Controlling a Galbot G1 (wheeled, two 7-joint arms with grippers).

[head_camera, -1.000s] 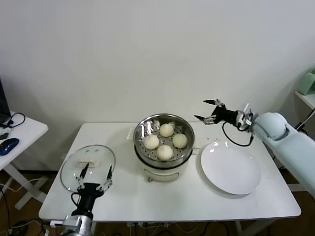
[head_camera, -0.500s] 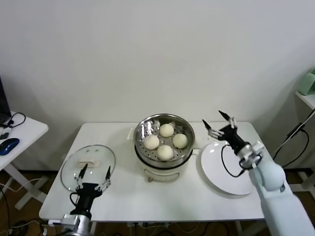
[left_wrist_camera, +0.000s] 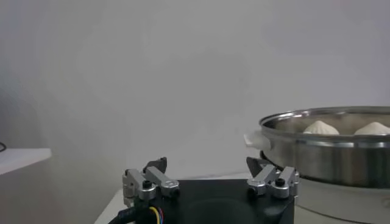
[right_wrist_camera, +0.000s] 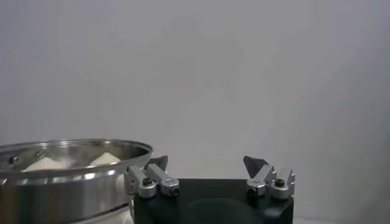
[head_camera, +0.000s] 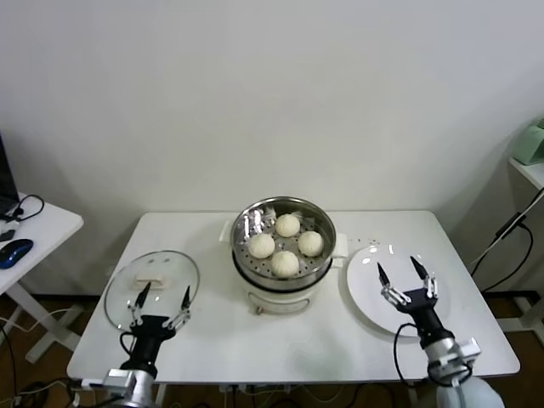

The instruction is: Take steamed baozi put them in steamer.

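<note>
Four cream-white steamed baozi sit on the perforated tray inside the shiny steamer at the table's middle. Two bun tops also show over the steamer rim in the left wrist view and in the right wrist view. My right gripper is open and empty, high at the front right over the white plate. My left gripper is open and empty at the front left, by the glass lid. Both grippers point toward the back wall, as the wrist views show.
The round glass lid with its pale rectangular knob lies on the table at the left. A side table with a blue mouse stands at the far left. A cable hangs at the right.
My right arm has swung down and back from beside the steamer's right rim to high at the front right over the plate. The left gripper, buns and steamer have not moved.
</note>
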